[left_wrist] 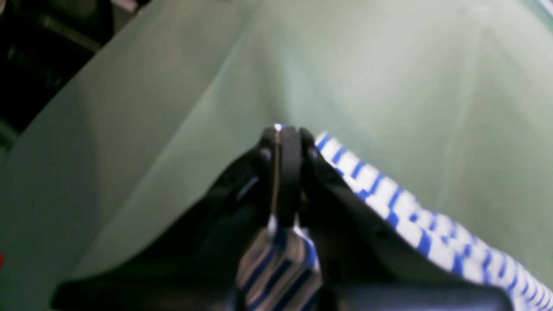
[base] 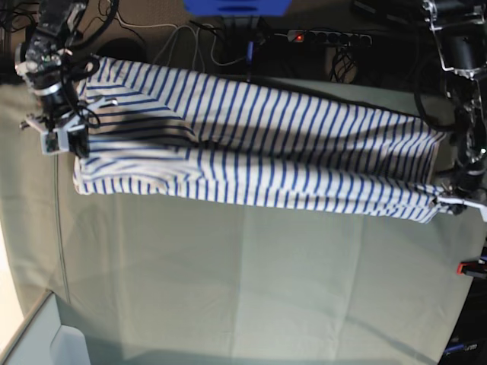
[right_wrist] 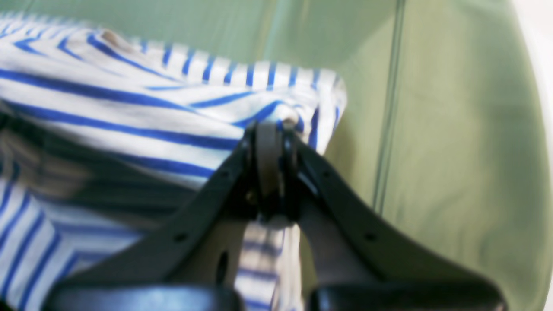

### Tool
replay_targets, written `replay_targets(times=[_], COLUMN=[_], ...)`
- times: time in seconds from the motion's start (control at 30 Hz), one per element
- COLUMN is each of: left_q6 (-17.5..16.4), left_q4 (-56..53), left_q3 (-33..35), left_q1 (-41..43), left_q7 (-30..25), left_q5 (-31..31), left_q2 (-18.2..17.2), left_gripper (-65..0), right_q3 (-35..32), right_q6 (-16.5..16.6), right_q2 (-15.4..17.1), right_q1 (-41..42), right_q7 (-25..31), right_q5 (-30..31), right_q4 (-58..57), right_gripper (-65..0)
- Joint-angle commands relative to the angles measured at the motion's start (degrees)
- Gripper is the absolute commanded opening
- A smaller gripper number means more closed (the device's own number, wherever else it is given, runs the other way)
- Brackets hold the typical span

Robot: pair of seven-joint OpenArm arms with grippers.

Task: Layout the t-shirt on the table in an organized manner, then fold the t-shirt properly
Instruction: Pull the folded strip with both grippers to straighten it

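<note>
Both grippers, left (left_wrist: 287,134) and right (right_wrist: 270,129), jaws clamped on the striped t-shirt (base: 259,152), seemingly mid-fold; next lower it evenly onto the desk (base: 251,281).

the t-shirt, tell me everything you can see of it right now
The t-shirt is white, soft-looking fabric with thin blue stripes. It is stretched in a long band across the far half of the table, part doubled over near one end. The right gripper is shut on one end, and the left gripper is shut on the other end.
</note>
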Motion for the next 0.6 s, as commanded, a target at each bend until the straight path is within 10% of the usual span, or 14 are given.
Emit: replay_targets(times=[0.0,0.57], left_q6=[0.29,0.21], left_q4=[1.18,0.56], left_q3=[-0.93,-2.6], left_q1=[-0.48,3.13], left_q7=[-0.92,1.01], left_q5=[-0.04,0.58], left_q2=[-1.26,-1.34], left_gripper=[-65.0,-65.0], right_q3=[0.22,-4.0], right_q6=[0.12,0.12], right_q2=[0.49,-2.68], right_q1=[-0.23,-13.76], right_q7=[3.57,15.35], right_q5=[1.35,1.18], right_q4=[1.14,0.7], right_gripper=[-65.0,-65.0])
